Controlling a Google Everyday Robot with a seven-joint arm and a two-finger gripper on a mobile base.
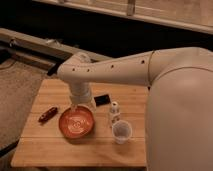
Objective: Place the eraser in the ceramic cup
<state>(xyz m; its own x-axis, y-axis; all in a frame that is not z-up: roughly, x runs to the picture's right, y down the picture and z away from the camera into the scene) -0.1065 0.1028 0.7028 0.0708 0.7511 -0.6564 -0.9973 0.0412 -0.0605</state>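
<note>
The eraser (102, 100) is a small flat black block lying on the wooden table (50, 145), just right of my wrist. The ceramic cup (121, 132) is pale and round, standing upright near the table's front, right of the orange bowl (76, 122). My gripper (81, 106) hangs below the white arm, over the far rim of the bowl and just left of the eraser. The cup is apart from the gripper, to its lower right.
A slim white bottle (114, 112) stands between the eraser and the cup. A dark red stick-like thing (47, 114) lies at the table's left. My large white arm (175, 100) covers the table's right side. Dark floor lies beyond the table's left edge.
</note>
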